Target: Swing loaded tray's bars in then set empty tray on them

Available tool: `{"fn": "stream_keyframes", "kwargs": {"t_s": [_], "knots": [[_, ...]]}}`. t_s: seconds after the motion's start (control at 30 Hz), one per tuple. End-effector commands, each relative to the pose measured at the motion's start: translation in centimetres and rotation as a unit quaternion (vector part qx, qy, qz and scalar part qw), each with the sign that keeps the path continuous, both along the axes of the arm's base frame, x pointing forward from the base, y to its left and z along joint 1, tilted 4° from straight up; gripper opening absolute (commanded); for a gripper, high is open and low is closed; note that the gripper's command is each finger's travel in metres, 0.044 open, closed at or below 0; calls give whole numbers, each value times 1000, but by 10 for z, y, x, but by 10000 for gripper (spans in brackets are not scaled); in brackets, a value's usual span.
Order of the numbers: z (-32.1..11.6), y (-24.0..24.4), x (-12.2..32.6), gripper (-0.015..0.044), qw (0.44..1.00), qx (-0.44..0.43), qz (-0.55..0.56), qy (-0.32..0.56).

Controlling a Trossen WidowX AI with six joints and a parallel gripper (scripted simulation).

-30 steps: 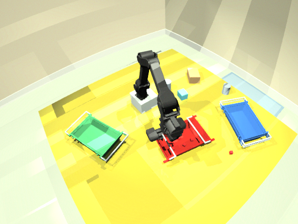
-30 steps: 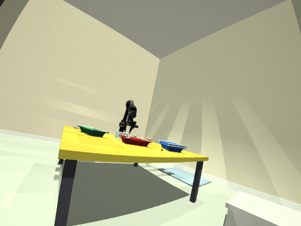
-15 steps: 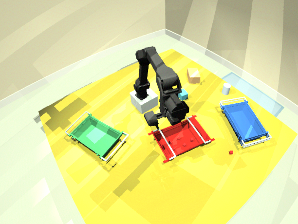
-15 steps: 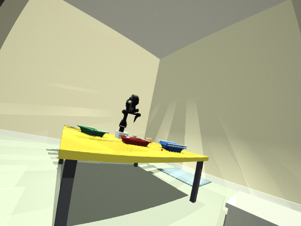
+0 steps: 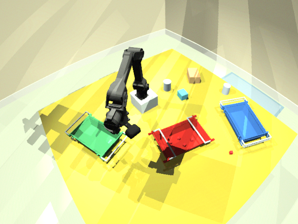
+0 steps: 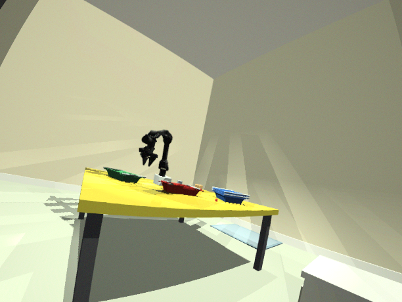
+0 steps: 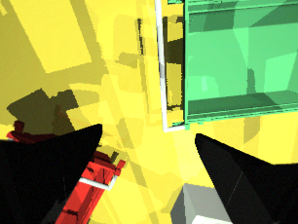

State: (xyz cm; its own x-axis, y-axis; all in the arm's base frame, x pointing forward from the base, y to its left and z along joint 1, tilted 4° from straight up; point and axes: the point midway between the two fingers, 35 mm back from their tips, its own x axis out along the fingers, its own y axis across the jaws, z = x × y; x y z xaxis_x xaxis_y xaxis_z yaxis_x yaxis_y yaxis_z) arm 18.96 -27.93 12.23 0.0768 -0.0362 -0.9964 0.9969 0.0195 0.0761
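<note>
The red tray (image 5: 201, 129) (image 6: 180, 188) (image 7: 88, 195) holds several small red blocks (image 5: 179, 139). Its left bar (image 5: 167, 141) and right bar (image 5: 196, 130) both lie across its top. The green tray (image 5: 90, 135) (image 6: 123, 176) (image 7: 243, 54) is empty, with its bars swung out; the near one (image 5: 116, 148) (image 7: 161, 73) faces the red tray. The blue tray (image 5: 246, 121) (image 6: 231, 196) also looks empty, its bars outward. My gripper (image 6: 147, 165) (image 7: 150, 132) is open and empty, high above the table by the green tray's inner end; the arm hides part of that tray in the top view.
The white base block (image 5: 142, 103) (image 7: 182, 206) stands behind the trays. Behind the red tray are a grey cylinder (image 5: 167, 85), a cyan cube (image 5: 182, 94) and an orange block (image 5: 193, 76). Another cylinder (image 5: 226, 89) stands behind the blue tray. A loose red block (image 5: 231, 152) lies between the red and blue trays.
</note>
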Motion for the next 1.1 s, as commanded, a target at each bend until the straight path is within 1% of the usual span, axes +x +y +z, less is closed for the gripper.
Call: {"fn": "stream_keyframes", "kwargs": {"t_s": [0.0,0.13,0.27,0.33,0.4,0.8,1.07], "knots": [[-22,-20,-63,440,978,15,-206,-10],[-42,-25,-121,440,922,28,-386,-14],[-61,-18,-175,440,832,39,-554,-18],[-68,-12,-195,440,790,44,-611,-20],[-70,-11,-199,440,781,44,-623,-20],[-72,-11,-199,440,781,44,-623,-20],[-106,-16,-195,440,781,44,-623,-21]]}}
